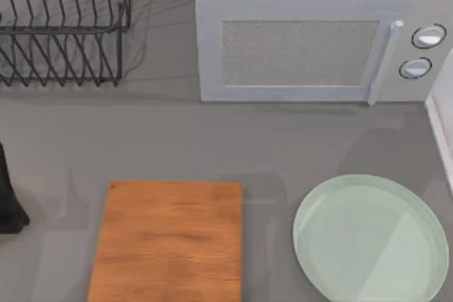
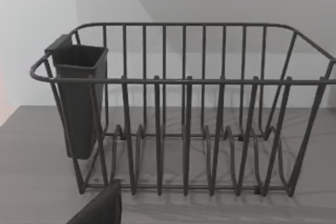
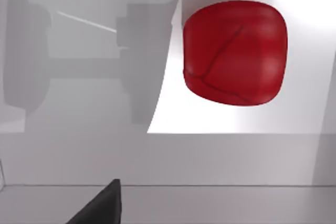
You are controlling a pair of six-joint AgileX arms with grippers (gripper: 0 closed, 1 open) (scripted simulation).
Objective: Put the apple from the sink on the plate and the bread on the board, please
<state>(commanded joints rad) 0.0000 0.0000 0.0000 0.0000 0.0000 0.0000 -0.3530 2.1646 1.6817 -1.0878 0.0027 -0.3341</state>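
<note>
The red apple (image 3: 234, 53) lies ahead of the right arm's wrist camera in the pale sink (image 3: 157, 156), finger spread impossible to tell.

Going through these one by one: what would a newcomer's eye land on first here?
The glossy red apple, sitting on white sink surface in the right wrist view. In the top view, the orange-brown board lies bare at the front, with the pale mint-green plate to its right, also bare. Behind them stand a microwave and, far left, a wire dish rack.
</note>
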